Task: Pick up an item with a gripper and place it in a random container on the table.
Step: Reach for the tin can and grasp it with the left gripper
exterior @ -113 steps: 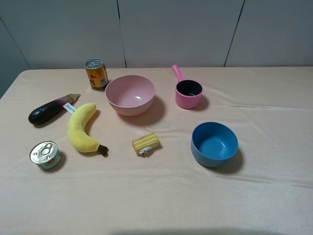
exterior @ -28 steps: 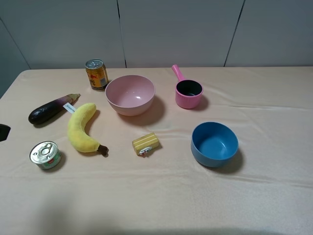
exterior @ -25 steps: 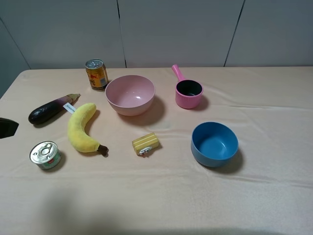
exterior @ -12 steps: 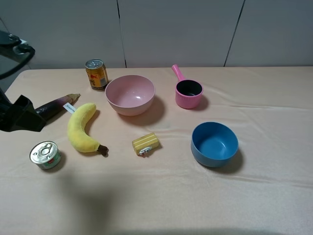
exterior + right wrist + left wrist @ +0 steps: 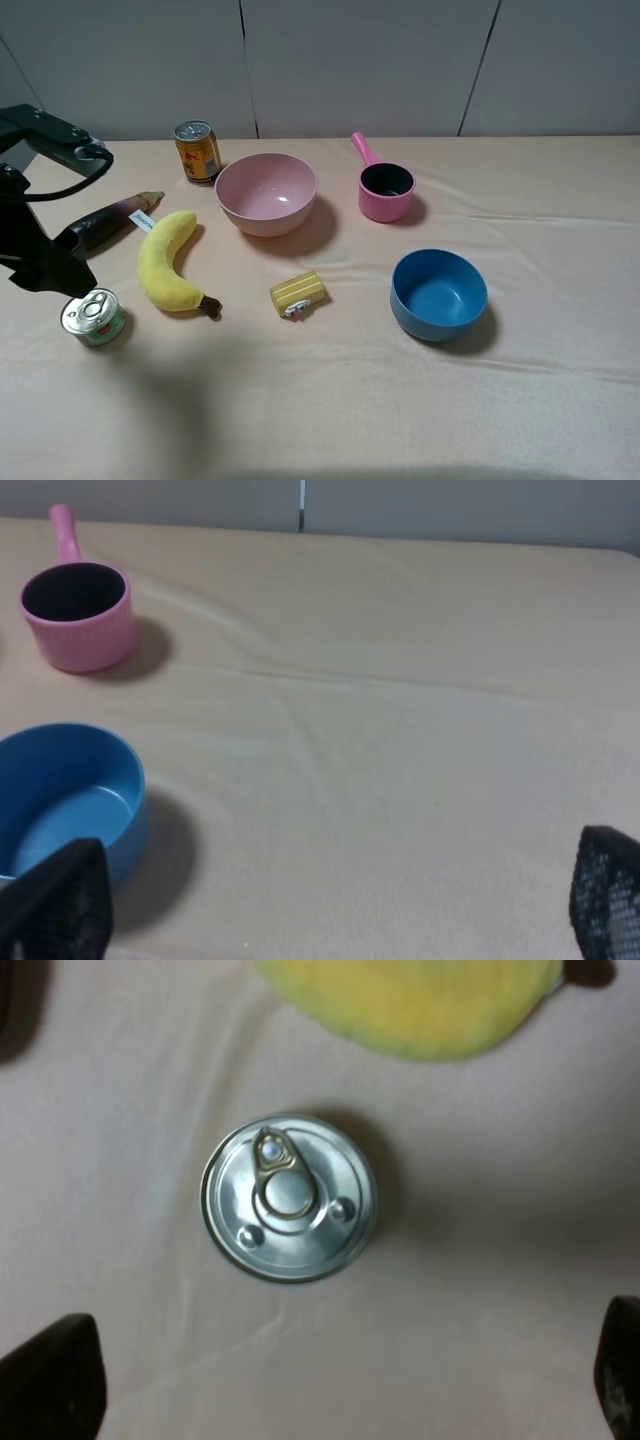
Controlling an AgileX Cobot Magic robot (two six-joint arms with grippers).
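Observation:
The squat tin can (image 5: pixel 93 317) with a silver pull-tab lid stands at the front left of the table. In the left wrist view it (image 5: pixel 288 1196) sits upright, centred between the fingers. My left gripper (image 5: pixel 60 277) hangs just above and behind the can, open and empty, and only its two black fingertips show in the left wrist view (image 5: pixel 335 1380). The blue bowl (image 5: pixel 438 293) sits empty at the right and also shows in the right wrist view (image 5: pixel 60 790). My right gripper (image 5: pixel 330 900) is open and empty, and is out of the exterior high view.
A yellow banana (image 5: pixel 168 260) lies right of the tin can, with an eggplant (image 5: pixel 105 220) behind it, partly under my left arm. An orange drink can (image 5: pixel 198 151), pink bowl (image 5: pixel 266 193) and pink handled pot (image 5: pixel 386 190) stand at the back. A small yellow block (image 5: pixel 298 293) lies mid-table.
My left arm has come in from the left edge and moved right until its gripper hangs over the tin can. Nothing on the table has moved.

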